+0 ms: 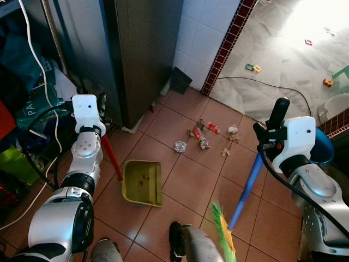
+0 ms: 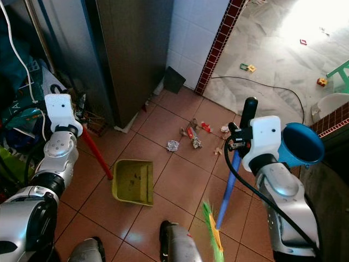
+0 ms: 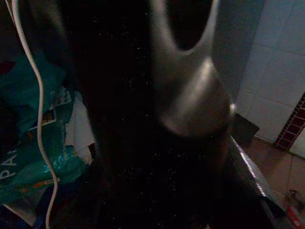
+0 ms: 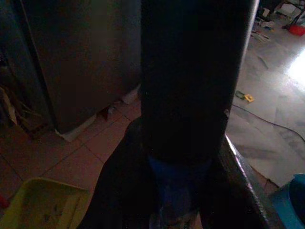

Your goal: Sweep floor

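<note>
Right tool: closed round blue broom handle. Left tool: holding red-handled dustpan, flat on floor tiles. Litter just beyond pan. Advice: short strokes twd pan mouth; keep pan lip flush w/ floor.

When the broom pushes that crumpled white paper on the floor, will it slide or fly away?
The crumpled paper looks thin and airy, so it is probably very light and may skitter or hop ahead of the broom instead of sliding neatly. Lying loose on smooth tiles, it should move easily, perhaps drifting past the dustpan.
</note>
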`<state>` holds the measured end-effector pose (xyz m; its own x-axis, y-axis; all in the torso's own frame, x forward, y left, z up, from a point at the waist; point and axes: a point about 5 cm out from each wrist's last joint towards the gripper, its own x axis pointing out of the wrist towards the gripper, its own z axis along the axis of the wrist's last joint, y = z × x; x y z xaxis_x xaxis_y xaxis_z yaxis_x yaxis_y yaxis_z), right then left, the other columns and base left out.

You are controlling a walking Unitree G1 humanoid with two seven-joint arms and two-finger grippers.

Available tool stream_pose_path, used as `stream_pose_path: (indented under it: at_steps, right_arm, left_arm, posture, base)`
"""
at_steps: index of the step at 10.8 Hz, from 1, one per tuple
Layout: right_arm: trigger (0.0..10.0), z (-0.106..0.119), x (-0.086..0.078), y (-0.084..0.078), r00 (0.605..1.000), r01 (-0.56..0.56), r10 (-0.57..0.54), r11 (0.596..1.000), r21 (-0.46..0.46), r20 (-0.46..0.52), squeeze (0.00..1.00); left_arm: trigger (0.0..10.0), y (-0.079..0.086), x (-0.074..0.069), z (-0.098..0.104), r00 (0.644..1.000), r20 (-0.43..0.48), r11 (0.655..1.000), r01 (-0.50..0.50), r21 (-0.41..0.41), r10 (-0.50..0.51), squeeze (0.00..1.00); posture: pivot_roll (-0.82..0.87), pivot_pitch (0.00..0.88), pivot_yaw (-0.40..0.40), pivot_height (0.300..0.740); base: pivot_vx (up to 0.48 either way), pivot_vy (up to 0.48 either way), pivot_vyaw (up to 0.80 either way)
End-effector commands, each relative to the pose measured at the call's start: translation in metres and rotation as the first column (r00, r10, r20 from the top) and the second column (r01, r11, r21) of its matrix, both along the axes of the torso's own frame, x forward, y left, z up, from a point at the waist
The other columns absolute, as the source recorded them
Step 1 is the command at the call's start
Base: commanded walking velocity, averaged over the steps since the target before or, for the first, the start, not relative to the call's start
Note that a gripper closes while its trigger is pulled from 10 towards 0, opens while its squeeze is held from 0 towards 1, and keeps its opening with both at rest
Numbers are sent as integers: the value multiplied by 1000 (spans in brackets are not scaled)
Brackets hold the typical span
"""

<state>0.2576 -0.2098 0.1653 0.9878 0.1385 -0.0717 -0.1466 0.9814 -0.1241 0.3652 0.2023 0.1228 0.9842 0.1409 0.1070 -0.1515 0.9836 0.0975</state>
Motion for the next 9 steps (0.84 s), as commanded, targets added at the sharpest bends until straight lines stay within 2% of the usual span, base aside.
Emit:
stream_pose_path:
  at_steps: [1, 7, 9]
  right_arm:
    - [10000, 5, -1, -6, 1000, 23, -23, 999, -24, 14, 0]
    - [10000, 5, 3, -2, 1000, 21, -20, 1000, -16, 24, 0]
    - [10000, 7, 8, -2, 998, 31, -31, 999, -9, 45, 0]
  left_arm:
    - [0, -5, 3, 0, 999, -22, 1000, 24, -7, -24, 0]
    - [0, -10, 2, -5, 996, -49, 997, 69, -34, -71, 0]
    - [0, -15, 3, -6, 995, -61, 996, 81, -35, -83, 0]
  posture:
    - [-256, 208, -159, 740]
    - [-251, 194, -152, 740]
    - [-245, 178, -137, 740]
  base:
    - [0, 0, 0]
    - [0, 0, 0]
    - [0, 0, 0]
